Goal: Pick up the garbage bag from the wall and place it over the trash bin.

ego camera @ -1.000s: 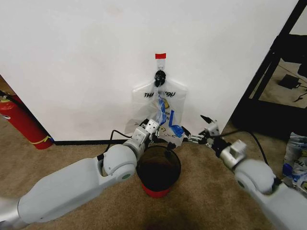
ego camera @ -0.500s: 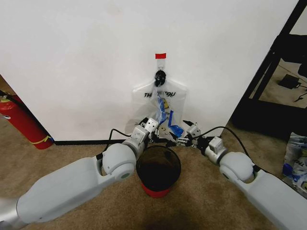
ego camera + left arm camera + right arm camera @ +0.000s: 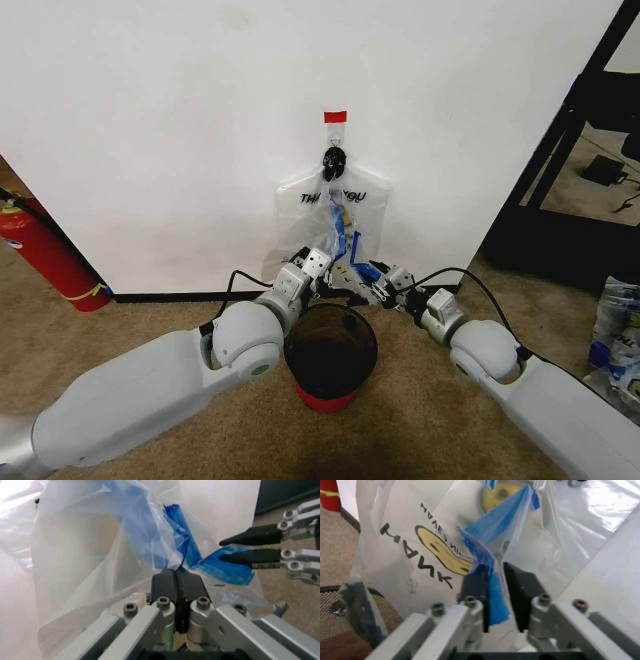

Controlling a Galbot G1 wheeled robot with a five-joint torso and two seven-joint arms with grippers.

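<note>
Garbage bag (image 3: 332, 222) hangs on the wall (image 3: 180, 130) from a black hook (image 3: 334, 159), red tape piece (image 3: 335, 117) just above the hook. Bag's lower part is bunched down toward the trash bin (image 3: 331, 352), which sits on the carpet (image 3: 130, 320) right below the bag, close to the black baseboard (image 3: 170, 296).

Left gripper (image 3: 330, 274) is at the bag's lower edge, just above the bin's rim on its left side. In the left wrist view the left gripper (image 3: 177, 582) has its fingers (image 3: 164, 587) pressed together, pinching a fold of the bag's thin plastic (image 3: 90, 555) next to a blue tape strip (image 3: 227, 567).

Right gripper (image 3: 377, 285) comes in from the right, tips just beside the left gripper and touching the bag above the bin's rim. In the right wrist view the right gripper (image 3: 496, 575) has its fingers (image 3: 520, 583) slightly apart with a blue tape strip (image 3: 496, 600) and bag film between them; cannot tell if both pads are actually pressing it. Smiley face and black print show on the bag (image 3: 410, 536) in that view, with the bin's mesh wall (image 3: 340, 618) beside it.

Red fire extinguisher (image 3: 45, 250) stands by the wall at far left, well apart from the bin.
</note>
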